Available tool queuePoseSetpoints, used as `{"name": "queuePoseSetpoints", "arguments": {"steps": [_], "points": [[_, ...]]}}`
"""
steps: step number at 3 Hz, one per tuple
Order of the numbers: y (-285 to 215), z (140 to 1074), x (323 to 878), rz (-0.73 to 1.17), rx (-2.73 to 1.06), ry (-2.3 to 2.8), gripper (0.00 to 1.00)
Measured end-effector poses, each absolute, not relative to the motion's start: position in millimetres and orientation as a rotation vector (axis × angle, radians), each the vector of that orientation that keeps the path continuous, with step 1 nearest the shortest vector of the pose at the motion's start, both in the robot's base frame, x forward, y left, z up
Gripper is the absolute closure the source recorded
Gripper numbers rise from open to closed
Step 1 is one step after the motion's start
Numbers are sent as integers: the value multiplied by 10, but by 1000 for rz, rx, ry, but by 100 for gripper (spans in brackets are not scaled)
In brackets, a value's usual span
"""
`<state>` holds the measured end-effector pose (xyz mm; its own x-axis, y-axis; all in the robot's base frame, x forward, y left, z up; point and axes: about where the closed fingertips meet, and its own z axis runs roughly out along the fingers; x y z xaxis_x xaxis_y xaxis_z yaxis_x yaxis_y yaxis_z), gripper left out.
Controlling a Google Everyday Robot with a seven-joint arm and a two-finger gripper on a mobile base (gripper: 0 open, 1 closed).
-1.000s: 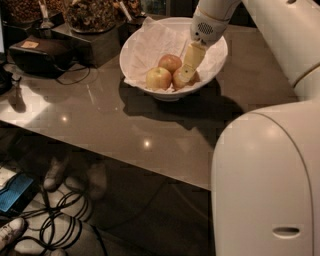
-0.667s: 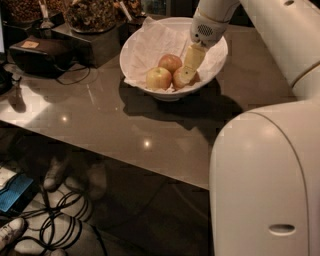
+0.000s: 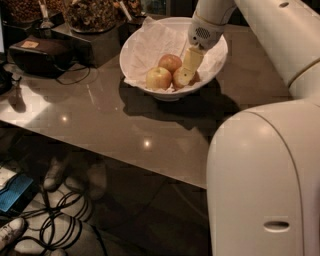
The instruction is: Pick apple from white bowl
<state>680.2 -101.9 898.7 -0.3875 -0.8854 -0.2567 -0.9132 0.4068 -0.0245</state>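
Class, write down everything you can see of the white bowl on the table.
The white bowl is wide, shallow and glossy, lined with crumpled white paper. It stands upright on the brown table. Inside lie a pale apple, a red apple and the orange-red apple, where the gripper reaches in from the right.

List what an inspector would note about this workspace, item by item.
Surface: glossy brown tabletop, reflecting lights.
Job's things: orange-red apple inside wide white paper-lined bowl, next to a red apple and a paler yellow apple.
Clutter: black box; dark tub of brown dried material.
Grippers: gripper down in the bowl, at the orange-red apple.
Cables: black cables coiled on the floor.
Surroundings: white shoe, blue flat object.
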Motion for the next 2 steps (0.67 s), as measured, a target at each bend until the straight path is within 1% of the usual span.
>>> {"name": "queuePoseSetpoints", "arguments": {"steps": [1,2], "points": [[-1017,8945,6803,179,-1593,2436,30],[-1017,8903,6804,184,-1600,2436,24]]}}
